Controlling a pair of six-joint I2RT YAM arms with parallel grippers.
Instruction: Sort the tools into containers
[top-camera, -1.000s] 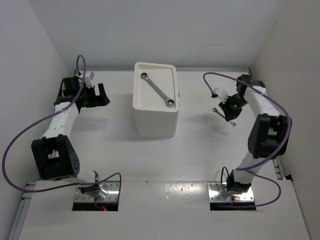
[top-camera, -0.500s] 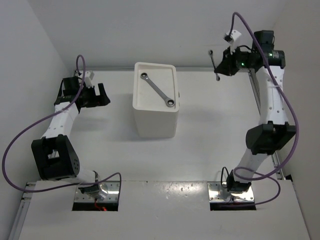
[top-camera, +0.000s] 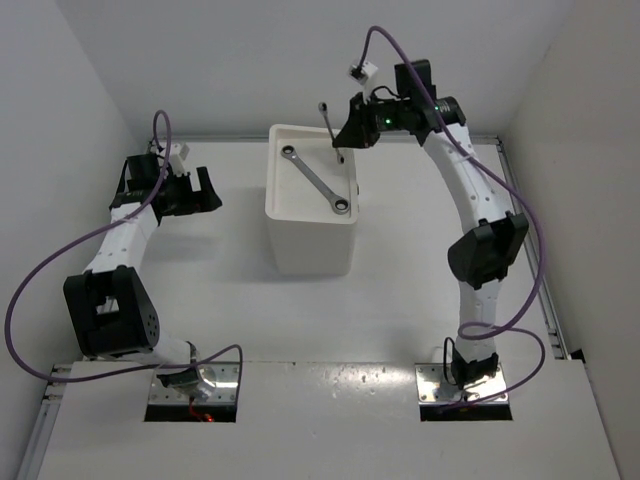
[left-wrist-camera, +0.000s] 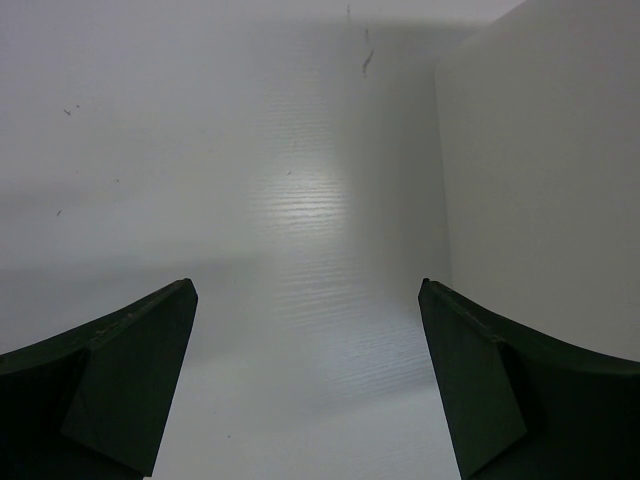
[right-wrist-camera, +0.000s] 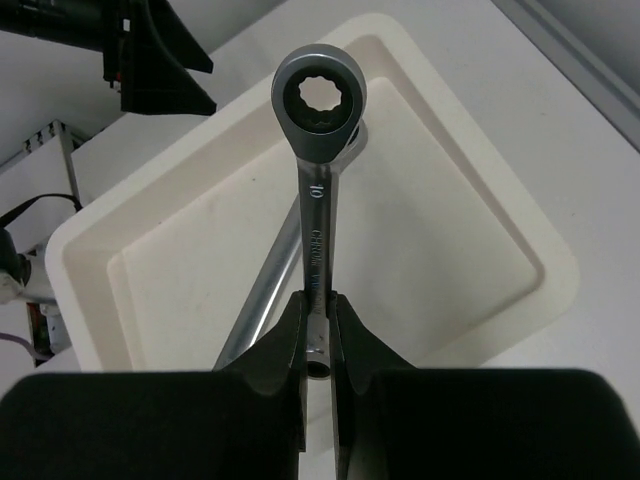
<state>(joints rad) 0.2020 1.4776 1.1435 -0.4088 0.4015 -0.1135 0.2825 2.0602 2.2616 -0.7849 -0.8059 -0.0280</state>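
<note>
The right end effector (top-camera: 343, 140) hangs above the far right part of the white box (top-camera: 310, 235). Its 2 fingers (right-wrist-camera: 290, 335) are pressed together on 1 end of a slim silver wrench (right-wrist-camera: 318, 180). The held wrench points towards the wrist camera, with its ring end outermost and a 10 stamped on the shank. Beneath it, a second silver wrench (top-camera: 318, 180) lies diagonally on the floor of the shallow top tray (right-wrist-camera: 450, 230). The left end effector (top-camera: 207, 190) sits to the left of the box, apart from it, with its fingers (left-wrist-camera: 120, 380) spread wide and nothing between them. The left wrist view shows only the white surface (left-wrist-camera: 250, 200) and the box's side wall at right.
</note>
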